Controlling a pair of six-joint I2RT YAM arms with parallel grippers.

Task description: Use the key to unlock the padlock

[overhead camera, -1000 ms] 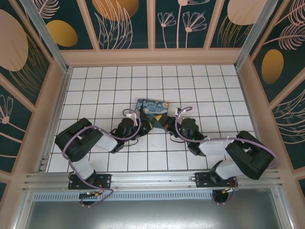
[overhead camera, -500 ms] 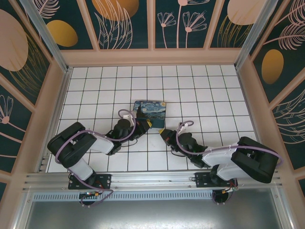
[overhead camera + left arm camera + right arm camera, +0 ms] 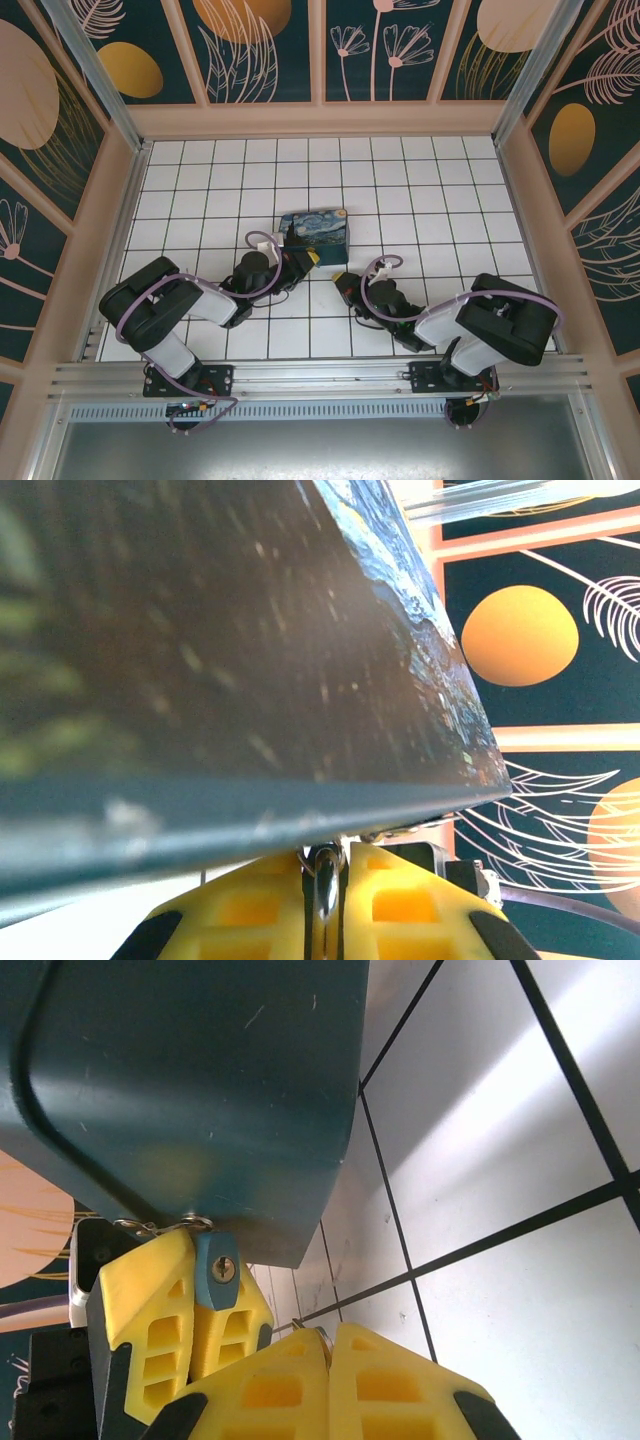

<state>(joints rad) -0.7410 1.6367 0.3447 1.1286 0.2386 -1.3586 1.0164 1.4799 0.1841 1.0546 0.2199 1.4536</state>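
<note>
Reaching in from the left of the printed box (image 3: 318, 226), the left arm (image 3: 165, 300) is lying low over the white tiled floor (image 3: 200, 190), and the left gripper (image 3: 308, 261) is pressing up against the middle of the box's near side. Its yellow fingers (image 3: 160, 1305) are clamping tight on the padlock (image 3: 217, 1270), a small bluish body that is hanging from a thin metal ring (image 3: 190, 1223) at the lower edge of the box's dark teal side. The keyhole is facing outward, away from the box. In the left wrist view a sliver of bright metal is showing in the narrow slit between those fingers, right under the box's edge. Just to the right of the padlock, and apart from it, the key (image 3: 307, 1328) is poking out as a thin grey tip. It is not touching the keyhole. The right gripper (image 3: 330, 1350) is pinching the key with its jaws pressed together around the blade, hovering near the box's near-right corner without touching the box. Further right of the box, the right arm (image 3: 500, 320) is folding back toward the near edge of the floor, its purple cable (image 3: 375, 268) looping above the wrist.
</note>
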